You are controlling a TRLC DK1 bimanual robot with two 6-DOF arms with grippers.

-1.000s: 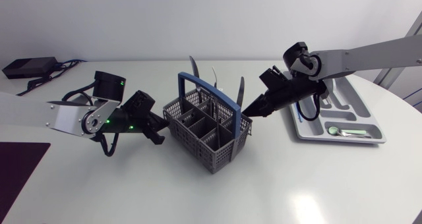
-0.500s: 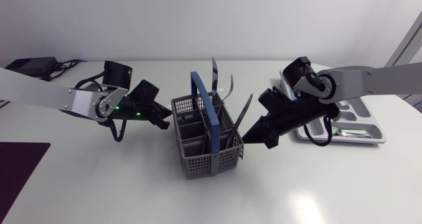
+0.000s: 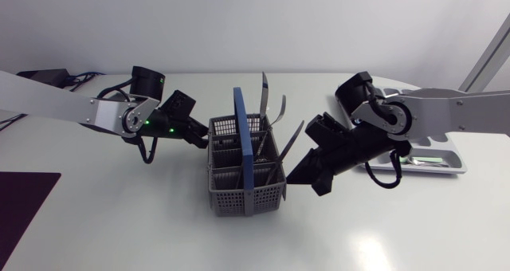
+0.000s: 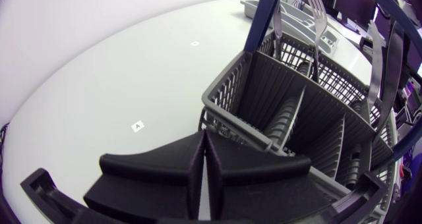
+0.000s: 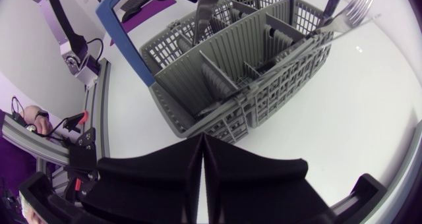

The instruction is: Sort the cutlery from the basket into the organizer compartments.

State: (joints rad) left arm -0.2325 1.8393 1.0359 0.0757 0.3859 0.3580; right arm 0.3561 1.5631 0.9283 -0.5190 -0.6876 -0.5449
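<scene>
A grey cutlery basket (image 3: 239,183) with a blue handle (image 3: 243,139) stands mid-table, with a knife (image 3: 263,92) and forks (image 3: 280,111) upright in its far compartments. My left gripper (image 3: 205,141) is shut and empty, its tip against the basket's far left corner (image 4: 217,115). Shut and empty as well, my right gripper (image 3: 292,178) has its tip at the basket's right side, close to a lower corner (image 5: 198,126). The grey organizer (image 3: 446,153) lies at the right, largely behind my right arm, with a few pieces in it.
A black box (image 3: 36,78) with cables sits at the back left. A dark purple mat (image 3: 24,199) lies at the front left edge. Bare white tabletop runs in front of the basket and between basket and organizer.
The basket has turned and slid toward the front. My left gripper followed its far left corner to the right. My right gripper swung left and forward along its right side.
</scene>
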